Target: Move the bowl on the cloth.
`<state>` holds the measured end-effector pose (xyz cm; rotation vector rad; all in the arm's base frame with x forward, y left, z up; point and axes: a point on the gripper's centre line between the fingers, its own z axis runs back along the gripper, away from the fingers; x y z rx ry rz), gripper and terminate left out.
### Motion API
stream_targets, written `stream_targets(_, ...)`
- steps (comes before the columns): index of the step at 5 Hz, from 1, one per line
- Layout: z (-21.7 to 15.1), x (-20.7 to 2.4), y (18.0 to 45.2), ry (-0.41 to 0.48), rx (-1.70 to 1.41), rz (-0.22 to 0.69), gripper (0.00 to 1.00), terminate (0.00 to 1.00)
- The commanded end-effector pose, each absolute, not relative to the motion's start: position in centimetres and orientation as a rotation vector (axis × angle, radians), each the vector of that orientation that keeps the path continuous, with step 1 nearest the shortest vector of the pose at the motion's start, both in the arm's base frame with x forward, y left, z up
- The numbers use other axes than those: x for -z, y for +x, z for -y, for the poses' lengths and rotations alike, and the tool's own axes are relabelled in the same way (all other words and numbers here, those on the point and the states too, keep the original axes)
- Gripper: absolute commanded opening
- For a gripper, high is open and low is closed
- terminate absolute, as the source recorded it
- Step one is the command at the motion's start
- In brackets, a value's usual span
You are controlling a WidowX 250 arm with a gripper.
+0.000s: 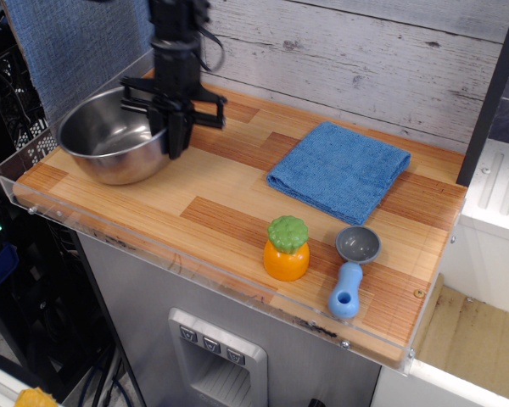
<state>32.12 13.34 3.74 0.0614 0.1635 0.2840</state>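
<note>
You are looking down at a wooden worktop (229, 203) with striped light and dark planks, edged by a clear plastic rim, against a grey weathered-plank wall (365, 59). No brand, label or writing can be read anywhere in this view.

At the left end of the worktop sits the bowl (110, 144), a deep, shiny stainless-steel bowl, upright. The black gripper (175, 136) comes down from above at the bowl's right rim. Its fingers (176, 140) are drawn close together on that rim, clenched on the bowl's edge, one seeming to lie inside the wall and the other outside. The arm above the gripper looks slightly blurred.

The cloth (339, 170), a folded blue terry towel, lies flat toward the right rear of the worktop, turned at an angle so a corner points to the front. It is well apart from the bowl, with bare wood between them, and nothing rests on it.

Near the front edge stands an orange toy (287, 249) with a green knobbly top, upright. Just beside it to the right lies a small grey scoop (354, 270) with a blue handle, its cup toward the cloth and its handle toward the front edge.

Below the worktop a grey panel (216, 352) carries three small buttons whose markings are too small to read.
</note>
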Motion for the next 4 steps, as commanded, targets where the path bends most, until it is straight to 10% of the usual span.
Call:
stream_targets(1,-14.3,-9.3,31.0,0.025,-0.394,-0.09,0.0,0.0)
stream_targets(4,-1.4,-12.0,35.5,-0.041,-0.126,0.029,0.0,0.0)
